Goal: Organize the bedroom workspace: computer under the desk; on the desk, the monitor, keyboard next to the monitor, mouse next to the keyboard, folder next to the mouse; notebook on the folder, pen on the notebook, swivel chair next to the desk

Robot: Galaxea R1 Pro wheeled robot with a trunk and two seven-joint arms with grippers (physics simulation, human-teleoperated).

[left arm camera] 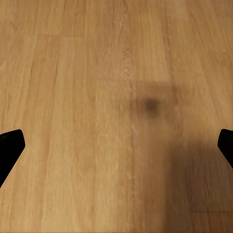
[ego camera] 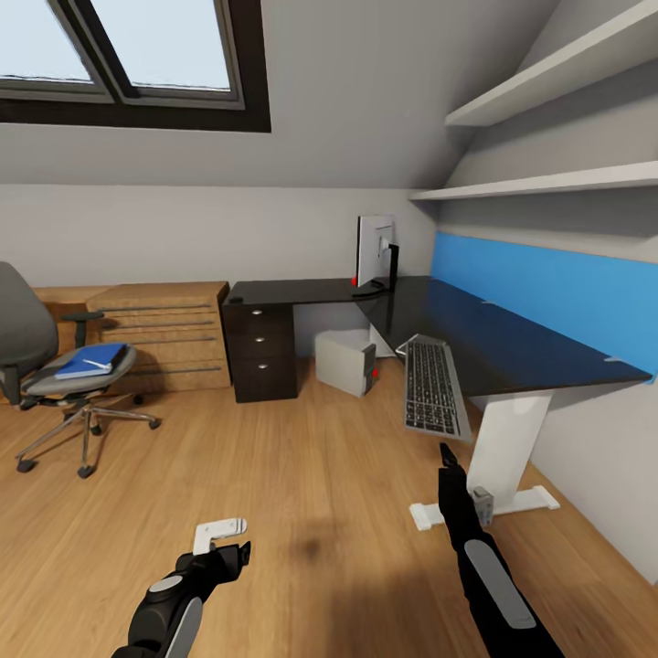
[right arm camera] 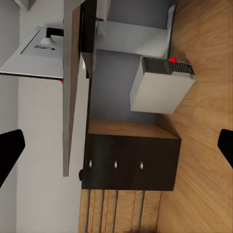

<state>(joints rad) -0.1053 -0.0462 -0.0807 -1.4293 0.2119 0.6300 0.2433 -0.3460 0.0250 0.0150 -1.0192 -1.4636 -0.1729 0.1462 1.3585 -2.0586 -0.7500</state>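
Observation:
The black-topped desk (ego camera: 493, 343) runs along the right wall, with the monitor (ego camera: 375, 254) at its far corner and the grey computer (ego camera: 345, 362) on the floor beneath. The keyboard (ego camera: 431, 388) is tilted at the desk's front edge and partly overhangs it. My right gripper (ego camera: 447, 457) is just below the keyboard's near end, fingers apart; I cannot tell whether they touch. My left gripper (ego camera: 224, 546) hangs open over bare floor. The blue folder (ego camera: 91, 360) lies on the swivel chair (ego camera: 37, 352) at the left. The pen lies on it, and the mouse is at the desk's far left end; I cannot make out the notebook.
A light oak dresser (ego camera: 169, 334) stands between the chair and the desk's dark drawers (ego camera: 263, 352). The white desk leg (ego camera: 507, 448) is right of my right arm. Wall shelves (ego camera: 548, 183) and a blue panel (ego camera: 548, 292) hang above the desk. Oak floor (ego camera: 302, 475) lies ahead.

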